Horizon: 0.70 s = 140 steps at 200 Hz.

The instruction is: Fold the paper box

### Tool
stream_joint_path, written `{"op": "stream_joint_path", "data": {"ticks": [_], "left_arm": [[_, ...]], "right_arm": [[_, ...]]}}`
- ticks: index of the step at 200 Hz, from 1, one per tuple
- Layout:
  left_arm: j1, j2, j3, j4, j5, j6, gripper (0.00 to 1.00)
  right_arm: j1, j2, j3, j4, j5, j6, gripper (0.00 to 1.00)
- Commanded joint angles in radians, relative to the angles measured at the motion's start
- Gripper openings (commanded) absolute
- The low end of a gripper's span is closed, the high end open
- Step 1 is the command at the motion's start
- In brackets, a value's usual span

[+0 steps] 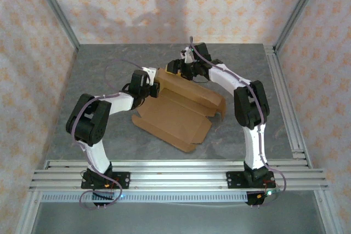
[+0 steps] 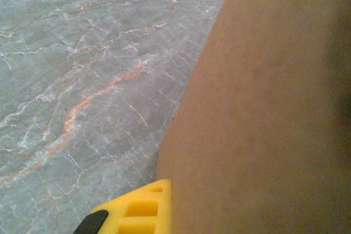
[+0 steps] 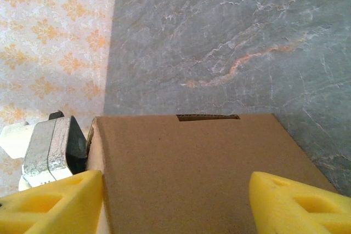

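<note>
Right wrist: right fingers [image 3: 60,204] spread over paper box [image 3: 192,173]; table [image 3: 230,36] beyond edge.

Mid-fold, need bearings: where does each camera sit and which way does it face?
Top external: above, behind the bases, looking down; both arms, left gripper, right gripper, paper box.
Left wrist: faces down past the box to the table; one yellow finger.
Right wrist: faces across the box toward the wall; both yellow fingers.
Shared: box, table.
</note>
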Motion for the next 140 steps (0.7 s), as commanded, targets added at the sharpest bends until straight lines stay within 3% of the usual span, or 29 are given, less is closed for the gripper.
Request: {"op": "stream_joint_path", "data": {"ticks": [1,37,102,140], "left_arm": [[-0.004,-0.063,-0.04,0.027,0.042,0.026,0.0],[-0.005,-0.101,-0.063,0.055,0.094,0.035,0.0],[-0.005,-0.139,-0.091,0.065,0.108,0.043,0.0],[-0.004,-0.138,-0.069,0.064,0.017,-0.05,0.0]], "right_arm": [[-0.032,-0.034,-0.028,0.023,0.081,0.032,0.68],[-0.06,-0.003,0.014,-0.058,0.128,-0.011,0.68],[-0.046,0.08,0.116,-0.193,0.026,-0.119,0.68],[0.0,0.093,0.166,-0.325,-0.034,-0.258,0.67]]}}
